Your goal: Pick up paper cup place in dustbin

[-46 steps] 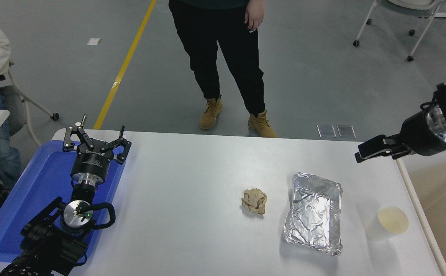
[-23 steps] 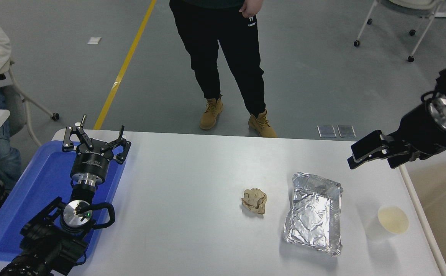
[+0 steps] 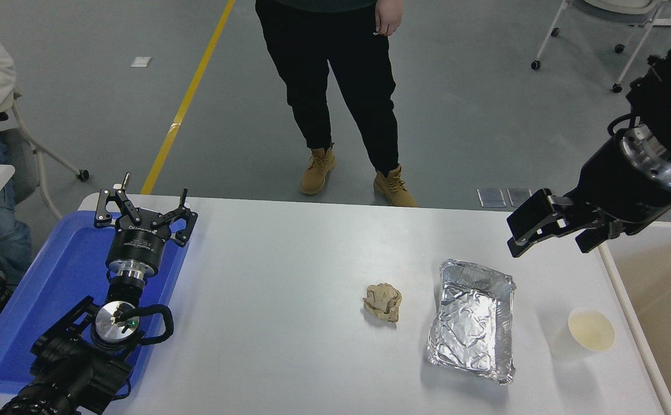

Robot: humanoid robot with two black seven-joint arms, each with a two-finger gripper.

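The paper cup [image 3: 591, 329] stands upright near the table's right edge, white with a pale cream inside. The dustbin [image 3: 630, 320] stands just beyond that edge, only its off-white rim and beige interior showing. My right gripper [image 3: 550, 243] hangs open and empty in the air above the table's far right, well behind the cup and apart from it. My left gripper [image 3: 142, 212] is parked open over the blue tray at the lower left.
A silver foil tray [image 3: 474, 320] lies just left of the cup. A crumpled tan paper ball [image 3: 383, 301] lies left of that. The blue tray [image 3: 53, 288] sits at the table's left edge. A person [image 3: 341, 86] stands at the far side.
My right gripper has moved left over the table's far right corner and its wrist has risen. The cup has not moved. The left arm is still.
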